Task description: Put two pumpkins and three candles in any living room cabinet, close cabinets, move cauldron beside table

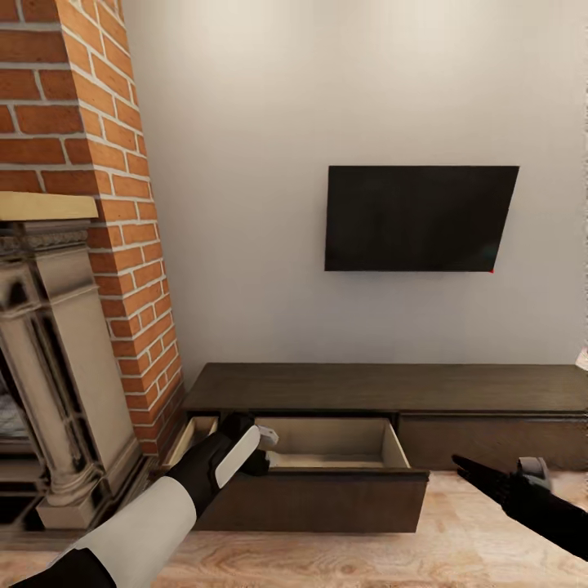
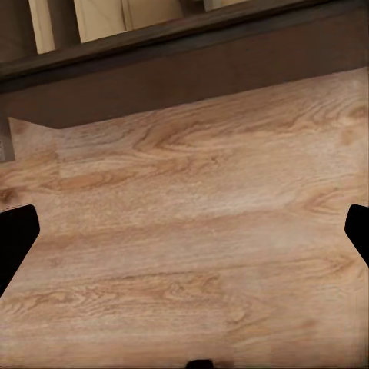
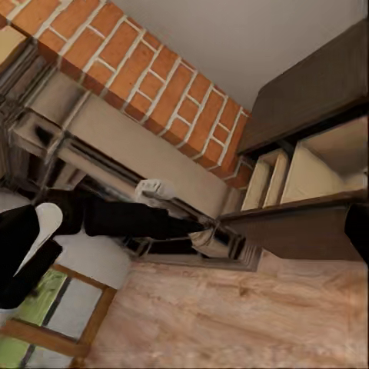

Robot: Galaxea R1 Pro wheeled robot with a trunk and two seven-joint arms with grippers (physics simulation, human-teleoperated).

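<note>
The wall (image 1: 269, 163) was the biggest thing, w/ a black TV (image 1: 416, 216) on it. Next came the brick chimney (image 1: 90, 122) and the cream fireplace (image 1: 57, 351) by it. The long dark cabinet (image 1: 392, 388) sat low vs the wall, and its left drawer (image 1: 327, 465) was pulled out over the wood floor (image 1: 457, 539), w/ no pumpkin or candle to be seen inside. The left hand (image 1: 245, 447) hung at the drawer's left end; its fingers (image 2: 15, 231) were spread wide, holding nothing. The right hand (image 1: 474, 472) pointed at the drawer's right side, near but apart; I couldn't tell if it was open. What could go wrong, I think: the drawer gets shut empty, or an arm bumps its front and knocks it crooked, b/c both arms are so close.
</note>
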